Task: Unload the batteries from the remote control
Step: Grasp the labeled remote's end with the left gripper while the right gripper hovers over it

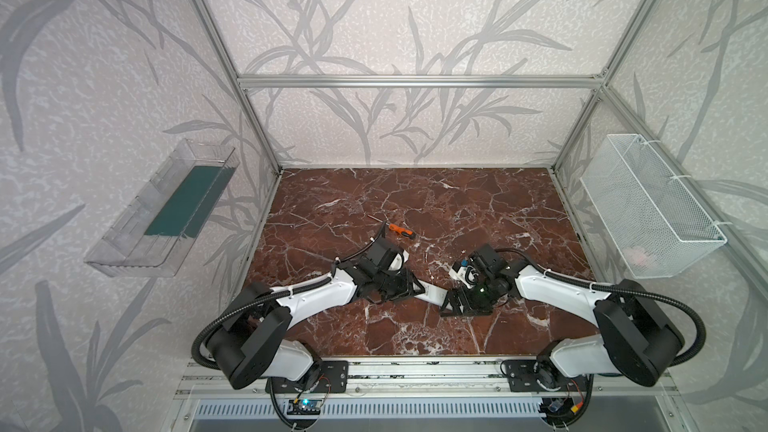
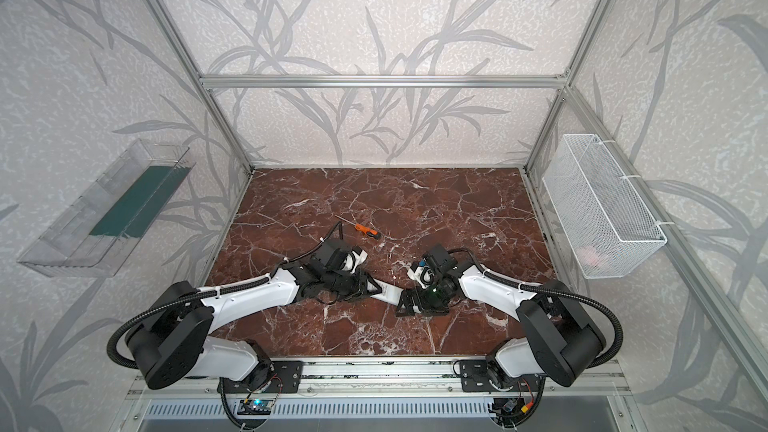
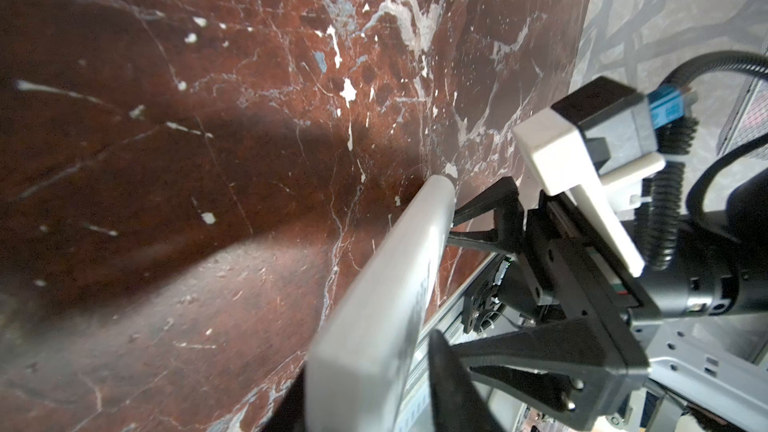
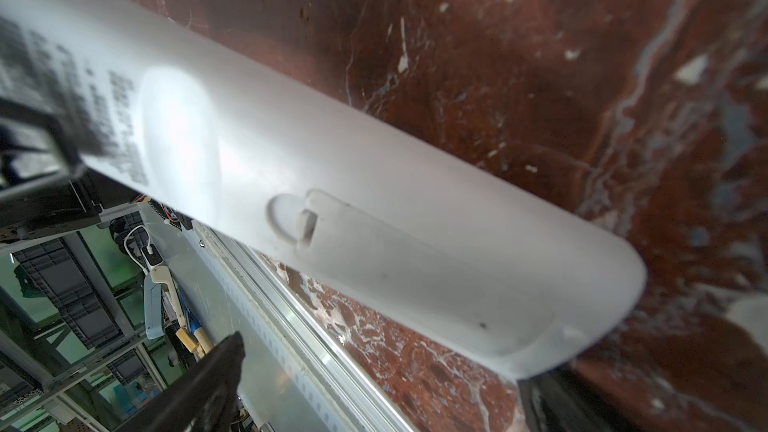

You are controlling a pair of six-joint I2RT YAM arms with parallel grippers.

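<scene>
The remote control lies slantwise between the arms near the front of the surface with its battery cover shut. The risk is a twist or slip, since the left end effector flanks only one tip of it and the right end effector (spread wide round the other end) could nudge it sideways in going for the latch. The batteries are hidden under that cover, and I cannot tell whether the left one truly pinches the remote or whether it rests on the surface.
</scene>
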